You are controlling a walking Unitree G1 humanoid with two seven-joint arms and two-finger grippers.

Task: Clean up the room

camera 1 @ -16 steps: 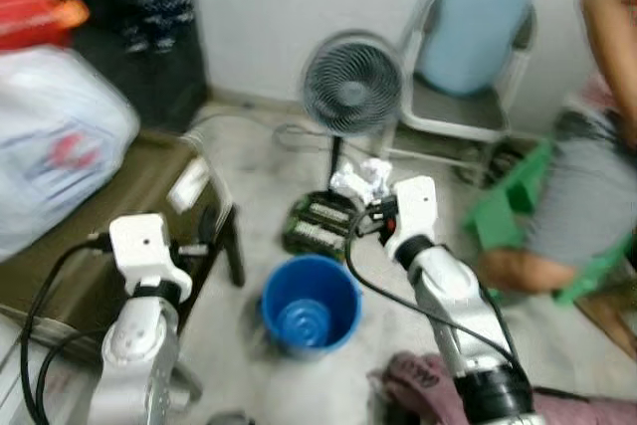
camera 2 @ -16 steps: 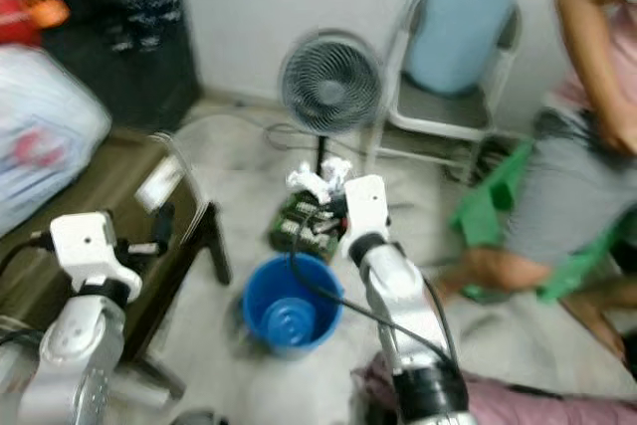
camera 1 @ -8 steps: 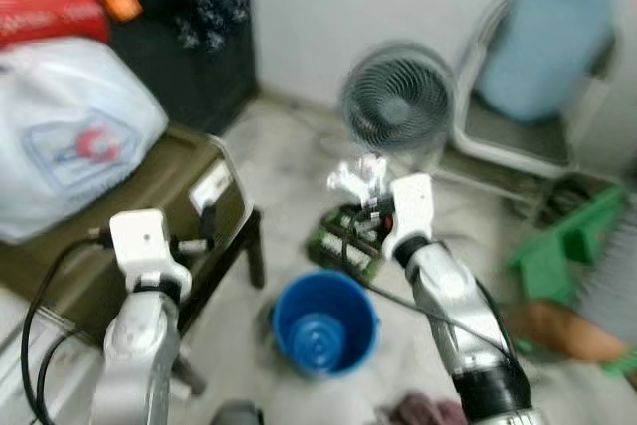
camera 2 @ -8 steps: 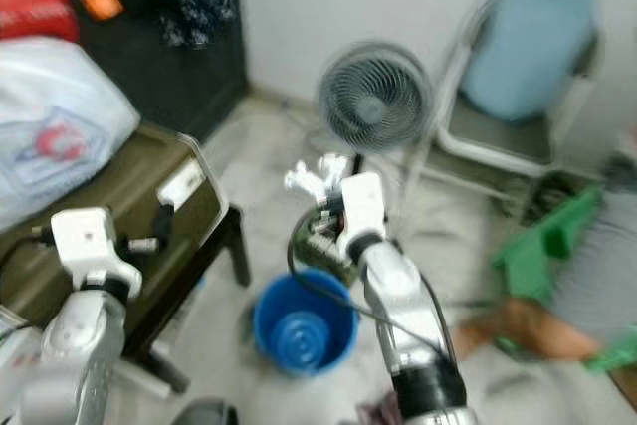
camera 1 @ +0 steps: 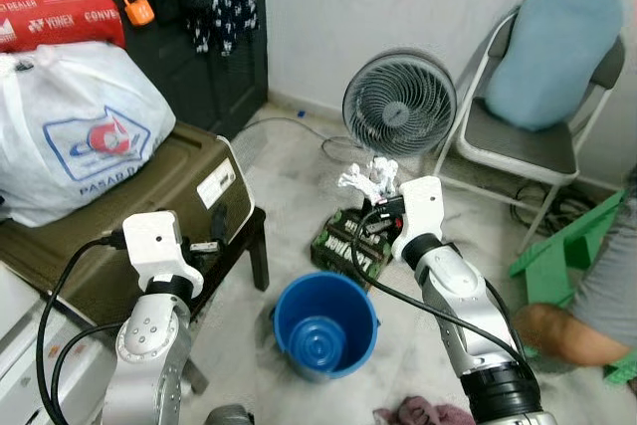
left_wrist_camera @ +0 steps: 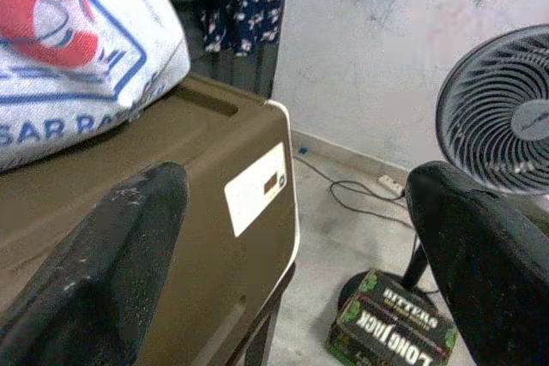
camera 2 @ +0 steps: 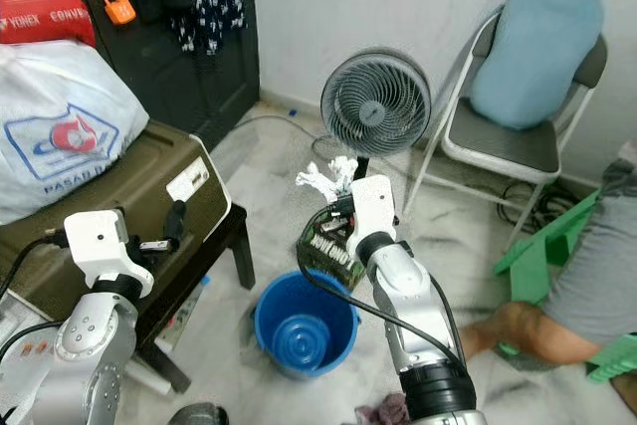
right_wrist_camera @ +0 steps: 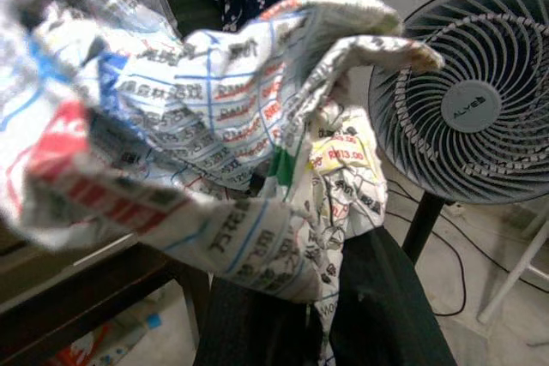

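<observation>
A: Now, what has changed since a second ago?

B: Chiefly the camera: the whole scene has swung and sharpened. The olive-brown hard case on its dark stand [camera 1: 149, 208], with the white printed plastic sack [camera 1: 75, 126] on top, takes up more of the robot's left. The grey folding chair with a pale blue cushion [camera 1: 542, 77] and the grey round floor fan [camera 1: 399, 105] sit further to its right. The right gripper [camera 1: 376, 189] still holds the crumpled printed newspaper wad [right_wrist_camera: 232, 152], fingers clamped on it.

A: Meaning for the task?

B: Likely a carry step. The wad hangs beyond the round blue plastic bucket [camera 1: 324, 320], over the green printed carton [camera 1: 349, 243], so the drop is not yet lined up.

A: And the left gripper [left_wrist_camera: 283, 237]?

B: Fingers wide apart, empty, beside the case.

A: What is hard to read?

B: A seated person [camera 1: 587, 296] is cut off at the edge, the maroon cloth [camera 1: 423, 412] on the floor is partly cropped, and the wad covers the right fingertips.
</observation>
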